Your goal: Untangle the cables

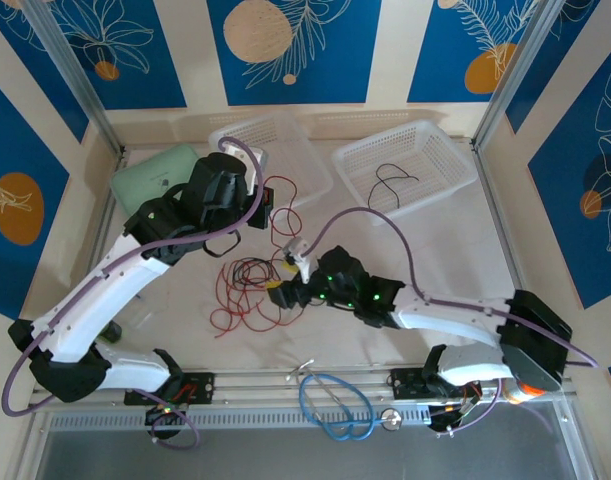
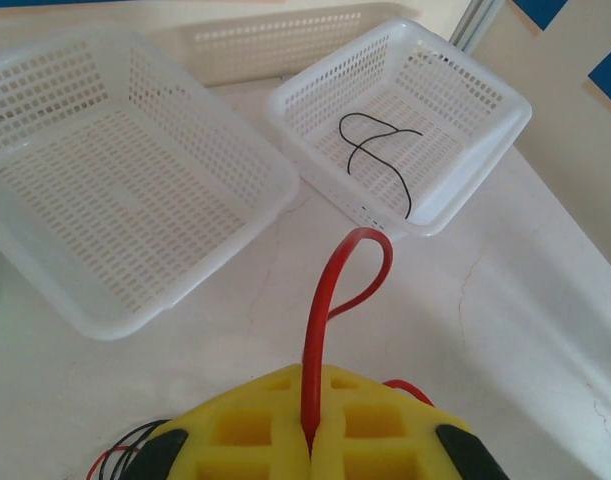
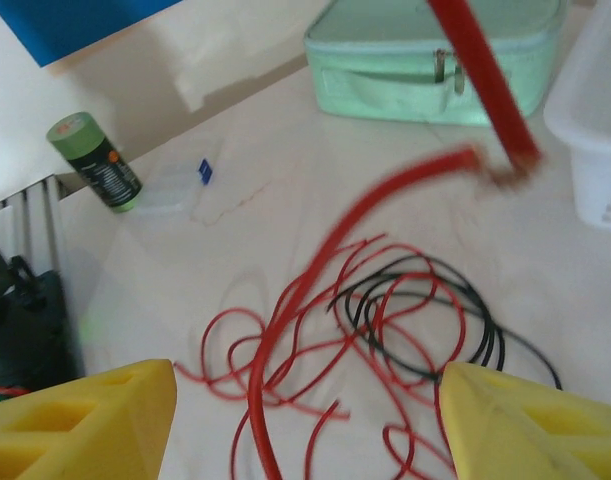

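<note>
My left gripper (image 2: 310, 432) is shut on a red cable (image 2: 323, 300), which rises from between the yellow pads and loops over above the table. From above, this gripper (image 1: 273, 205) hangs beside the left basket with red cable trailing down. A loose tangle of thin red and black cables (image 1: 247, 290) lies mid-table, seen closer in the right wrist view (image 3: 385, 320). My right gripper (image 3: 305, 400) hovers open over the tangle; a thick, blurred red strand (image 3: 305, 280) runs up between its spread fingers without being pinched. A single black cable (image 1: 390, 185) lies in the right basket.
Two white mesh baskets stand at the back, left (image 1: 275, 140) and right (image 1: 415, 155). A mint-green case (image 1: 155, 175) sits at the back left, a green-capped bottle (image 3: 95, 160) at the front left. A thicker blue cable loop (image 1: 335, 405) lies on the front rail.
</note>
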